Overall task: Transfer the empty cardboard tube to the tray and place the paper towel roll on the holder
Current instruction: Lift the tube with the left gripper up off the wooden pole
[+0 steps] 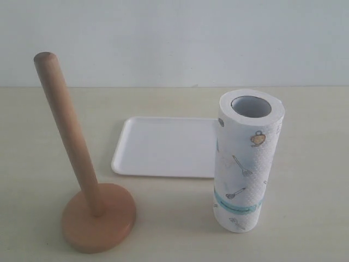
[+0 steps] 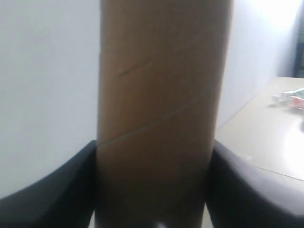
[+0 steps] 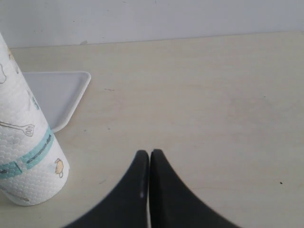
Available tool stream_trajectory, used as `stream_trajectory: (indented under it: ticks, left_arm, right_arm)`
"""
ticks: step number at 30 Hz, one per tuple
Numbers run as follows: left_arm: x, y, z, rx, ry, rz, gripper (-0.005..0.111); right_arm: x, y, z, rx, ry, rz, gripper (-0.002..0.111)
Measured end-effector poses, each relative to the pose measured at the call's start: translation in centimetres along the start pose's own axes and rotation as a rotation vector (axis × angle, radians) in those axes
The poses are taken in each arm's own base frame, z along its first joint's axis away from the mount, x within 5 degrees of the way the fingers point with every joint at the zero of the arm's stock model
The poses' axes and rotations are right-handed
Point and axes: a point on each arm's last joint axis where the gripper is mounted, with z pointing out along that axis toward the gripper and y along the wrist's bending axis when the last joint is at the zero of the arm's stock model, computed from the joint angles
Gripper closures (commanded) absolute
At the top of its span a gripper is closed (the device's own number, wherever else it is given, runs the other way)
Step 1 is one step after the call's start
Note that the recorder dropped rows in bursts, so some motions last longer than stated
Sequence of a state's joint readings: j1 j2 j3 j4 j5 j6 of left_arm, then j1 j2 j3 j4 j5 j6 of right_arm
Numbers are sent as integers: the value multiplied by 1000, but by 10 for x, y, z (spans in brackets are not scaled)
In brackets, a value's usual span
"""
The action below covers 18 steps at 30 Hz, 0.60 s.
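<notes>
We see the pale beige counter [image 1: 305, 164] run back to its far edge, where it meets a plain white wall [image 1: 174, 38]. There is open surface along that far edge, across the right side, and by the near edge between the stand and the roll. The light-brown wooden holder [image 1: 72, 136], a round-topped dowel post in a thick disc base, stands toward the near left corner, its post bare. The shallow white rectangular tray [image 1: 163, 147] lies flat in the middle of the counter, beyond the holder and to its right. The thick white paper towel roll [image 1: 248, 164], printed with small utensil drawings and a teal band near its lower end, stands upright toward the near edge. It hides the tray's right rim, and we cannot tell whether the two touch. The long plain brown cardboard tube [image 2: 159, 109] shows only in the left wrist view, where the left gripper [image 2: 154, 156] pinches it between dark fingers [image 2: 57, 190] pressed against both its sides; we cannot place it over the counter. The right gripper [image 3: 150, 156] has its fingers pressed together on nothing, above open counter, with the roll near it but apart.
</notes>
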<state>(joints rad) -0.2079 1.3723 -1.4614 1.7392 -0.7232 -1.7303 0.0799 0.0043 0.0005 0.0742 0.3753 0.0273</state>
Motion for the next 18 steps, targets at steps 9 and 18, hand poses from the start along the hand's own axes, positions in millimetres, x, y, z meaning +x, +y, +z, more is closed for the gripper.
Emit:
stream_trajectory:
  ticks: [9, 18]
  left_arm:
    - [33, -8, 52, 109, 75, -32, 103]
    - [47, -53, 105, -89, 71, 210, 103]
  right_arm:
    - [0, 0, 0, 0, 0, 0, 108]
    - [0, 0, 0, 0, 0, 0, 108]
